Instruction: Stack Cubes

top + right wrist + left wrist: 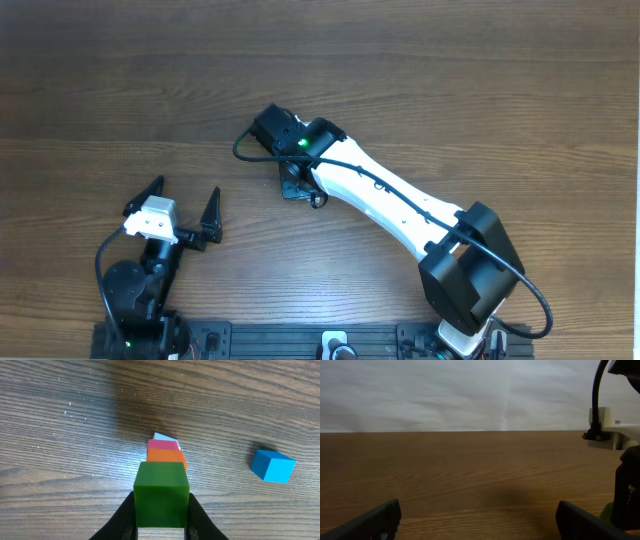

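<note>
The right pincer [161, 510] is gripping a green cube [161, 492], its two fingers closed against the cube's opposite sides. The green cube is sitting directly over a stack made up of an orange cube [166, 456], a pink cube [163, 444] and a pale cube [165, 437] at the bottom. Whether the green cube is already touching the orange one or hanging just above it cannot be told from here.

The step in hand looks to be placing the green cube on top. To do it well, the arm should be lining the green cube's edges up with the orange cube below and coming straight down, with no sideways drift, since a tower this narrow will likely be toppling at a small nudge. The fingers should be opening only once the cube is resting flat, and opening evenly so that neither side drags it. The arm should then be lifting straight up before swinging away.

A blue cube [272, 466] is lying on the wooden surface [60, 435], well apart from the stack, and probably goes on next.

The left pincer [182, 207] is resting near its base with its fingers spread wide, holding nothing.
</note>
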Controlling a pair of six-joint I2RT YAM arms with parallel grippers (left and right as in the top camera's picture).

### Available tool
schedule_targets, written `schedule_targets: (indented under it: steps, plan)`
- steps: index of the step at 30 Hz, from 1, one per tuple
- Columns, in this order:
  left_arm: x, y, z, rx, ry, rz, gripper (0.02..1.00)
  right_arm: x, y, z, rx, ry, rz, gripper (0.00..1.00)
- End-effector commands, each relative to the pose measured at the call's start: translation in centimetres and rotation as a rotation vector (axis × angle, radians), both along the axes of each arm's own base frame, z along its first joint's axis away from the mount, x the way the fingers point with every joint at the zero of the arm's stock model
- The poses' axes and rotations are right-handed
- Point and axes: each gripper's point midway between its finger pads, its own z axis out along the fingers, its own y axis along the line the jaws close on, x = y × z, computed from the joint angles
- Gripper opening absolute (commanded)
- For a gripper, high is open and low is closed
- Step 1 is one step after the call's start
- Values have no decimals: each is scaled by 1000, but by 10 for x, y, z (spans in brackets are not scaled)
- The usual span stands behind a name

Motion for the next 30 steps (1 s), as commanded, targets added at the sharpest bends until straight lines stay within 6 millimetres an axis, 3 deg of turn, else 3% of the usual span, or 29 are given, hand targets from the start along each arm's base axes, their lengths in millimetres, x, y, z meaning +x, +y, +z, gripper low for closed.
schedule_targets:
  steps: [1,30]
  plan:
    - [-1,-2,-1,14,-4,-14,1000,2,-3,-4,-3,10,-20,77]
    - [-1,-2,-1,14,-4,-14,996,2,-8,-6,-1,23,-70,82]
